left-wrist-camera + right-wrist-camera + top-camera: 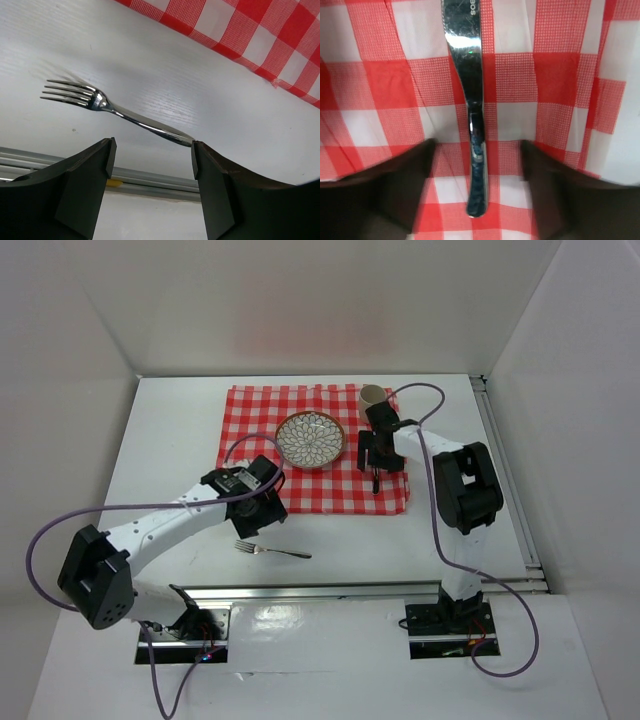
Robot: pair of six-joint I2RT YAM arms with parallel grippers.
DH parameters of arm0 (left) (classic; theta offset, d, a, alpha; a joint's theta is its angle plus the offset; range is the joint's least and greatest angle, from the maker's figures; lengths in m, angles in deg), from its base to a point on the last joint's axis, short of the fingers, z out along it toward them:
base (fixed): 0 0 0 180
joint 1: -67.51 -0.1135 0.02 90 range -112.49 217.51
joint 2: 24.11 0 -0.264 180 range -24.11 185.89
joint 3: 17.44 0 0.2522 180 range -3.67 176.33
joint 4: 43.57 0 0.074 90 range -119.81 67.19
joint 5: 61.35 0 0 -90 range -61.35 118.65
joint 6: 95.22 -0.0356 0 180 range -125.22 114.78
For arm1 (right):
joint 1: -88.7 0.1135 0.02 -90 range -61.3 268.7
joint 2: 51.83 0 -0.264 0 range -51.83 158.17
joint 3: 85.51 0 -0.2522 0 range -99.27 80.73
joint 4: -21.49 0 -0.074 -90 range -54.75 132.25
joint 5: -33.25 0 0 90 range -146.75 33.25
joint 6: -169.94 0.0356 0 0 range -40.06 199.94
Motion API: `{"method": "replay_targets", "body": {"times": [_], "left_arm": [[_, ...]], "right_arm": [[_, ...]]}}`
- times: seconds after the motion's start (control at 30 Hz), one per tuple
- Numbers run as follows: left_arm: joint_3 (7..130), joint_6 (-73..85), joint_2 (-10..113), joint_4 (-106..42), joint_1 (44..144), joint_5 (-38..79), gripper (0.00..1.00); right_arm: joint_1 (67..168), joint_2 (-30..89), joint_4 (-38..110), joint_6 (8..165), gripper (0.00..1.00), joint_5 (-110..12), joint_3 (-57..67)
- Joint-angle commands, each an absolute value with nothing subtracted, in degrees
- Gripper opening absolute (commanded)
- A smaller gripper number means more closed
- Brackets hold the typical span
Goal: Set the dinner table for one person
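1. The dinner table (170, 440) is filling the middle of the top view, its metal rail (330, 592) running along the near edge. A red-and-white checked cloth (250, 410) is lying on its far half.
2. A patterned plate (310, 440) is sitting on the cloth, and a cup (372, 395) is standing at the cloth's far right corner.
3. The right gripper (477, 147) is hanging over the cloth's right side with its jaws apart — a knife (470, 100) is lying flat on the cloth between them, touching neither finger.
4. The left gripper (151, 150) is hovering over the bare tabletop just off the cloth's near edge, jaws wide apart and gripping nothing.
5. A fork (115, 110) is lying on the bare table — its handle end is reaching close to the finger on the right of the wrist view; whether they are touching I cannot tell.
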State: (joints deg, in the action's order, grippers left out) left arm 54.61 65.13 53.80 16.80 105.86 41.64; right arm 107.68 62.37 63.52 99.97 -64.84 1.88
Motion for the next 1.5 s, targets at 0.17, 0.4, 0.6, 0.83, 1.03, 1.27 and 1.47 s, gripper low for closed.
{"method": "replay_targets", "body": {"times": [0.17,0.4,0.6,0.83,1.03,1.27,1.47], "left_arm": [[54.43,78.35,54.82,21.51,108.11,39.64,0.78],[48.80,97.78,53.48,21.52,109.96,38.23,0.72],[53.36,106.83,56.92,27.05,111.19,43.06,0.73],[52.75,114.83,61.75,27.85,112.42,43.59,0.74],[52.75,118.01,64.74,27.24,113.22,43.86,0.74],[50.91,119.68,68.78,22.05,113.74,44.47,0.71],[48.71,121.61,70.72,18.00,113.74,43.94,0.66]], "right_arm": [[108.83,53.75,63.38,98.49,1.00,-66.33,-1.36],[109.97,44.17,66.09,98.49,1.00,-66.33,1.27],[111.82,37.05,68.64,97.96,1.00,-64.74,3.73],[112.52,32.82,70.32,98.57,1.00,-60.44,4.96],[113.66,30.97,71.55,98.57,1.00,-59.82,6.19],[113.66,29.30,72.07,98.05,1.00,-59.82,6.72],[114.72,28.77,72.08,98.05,1.00,-59.82,7.34]]}}
